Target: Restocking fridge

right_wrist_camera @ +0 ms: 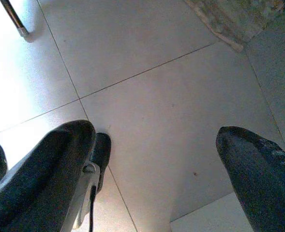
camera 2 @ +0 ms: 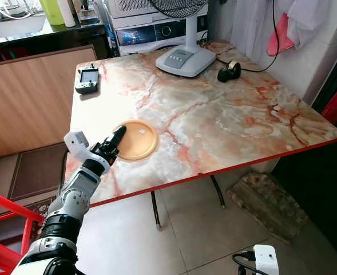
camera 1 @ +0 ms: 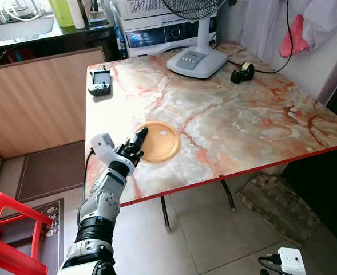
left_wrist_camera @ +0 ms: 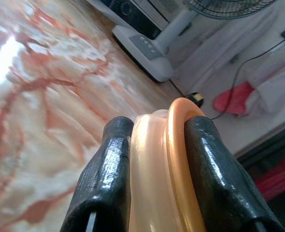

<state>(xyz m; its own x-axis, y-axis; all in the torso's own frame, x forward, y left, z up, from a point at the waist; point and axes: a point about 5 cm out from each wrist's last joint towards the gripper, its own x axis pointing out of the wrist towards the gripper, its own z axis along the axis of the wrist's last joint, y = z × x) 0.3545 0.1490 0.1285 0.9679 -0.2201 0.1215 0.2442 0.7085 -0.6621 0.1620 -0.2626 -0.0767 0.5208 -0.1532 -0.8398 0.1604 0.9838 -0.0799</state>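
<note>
The orange plate (camera 1: pixel 158 141) is held up above the marble counter (camera 1: pixel 242 120), near its front edge. The left gripper (camera 1: pixel 138 139) is at the plate's near-left rim, jaws clenched on that rim. Beyond the plate stand a fan base (camera 1: pixel 195 60), a tape roll (camera 1: pixel 243 72) and a small device (camera 1: pixel 99 80). The right gripper (right_wrist_camera: pixel 157 164) hangs over the tiled floor (right_wrist_camera: pixel 147 96), jaws spread apart.

The left arm reaches forward over the near table edge, left gripper (camera 1: pixel 138 139) clamped tight; the right gripper (right_wrist_camera: pixel 157 159) hangs with fingers spread
</note>
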